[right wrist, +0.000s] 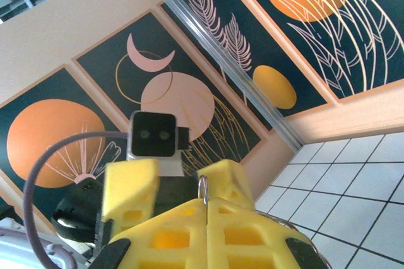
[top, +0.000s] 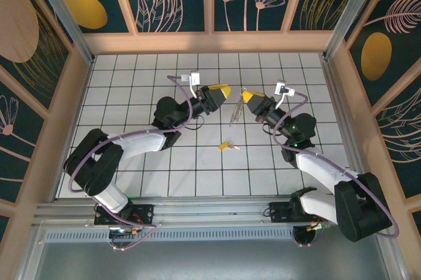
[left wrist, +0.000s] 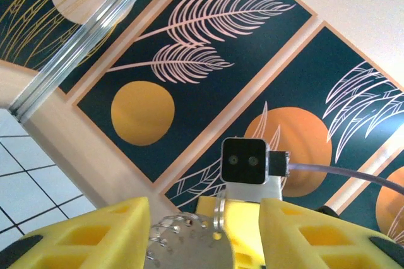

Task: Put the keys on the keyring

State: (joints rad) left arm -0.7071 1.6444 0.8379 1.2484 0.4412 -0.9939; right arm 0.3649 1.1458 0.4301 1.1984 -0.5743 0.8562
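Silvery and thin, the pale oval wire keyring hangs in the air between my two grippers, over the far middle of the white tiled table, with a piece of silvery metal ring mesh hanging from it. My right gripper has its yellow blocky fingers pressed flat together on the loop, and a short arc of wire pokes out above the seam. I hold it pinched like this so the ring hangs steady, with its free stretch offered to the other arm. My left gripper meets it nose to nose with jaws spread and the mesh lying in the gap. The mesh seems to brush one finger and stand clear of the other, though from this close I cannot be sure either pad touches metal. I judge the spread is there to close on the mesh and grip it. The small key with the yellow plastic head lies flat on the tiled table, a little nearer my bases than the hanging keyring and apart from both grippers. It is not yet threaded, so I reckon the task is part done. The likely next move is for the left gripper to move in at the mesh while the right gripper holds the keyring aloft.
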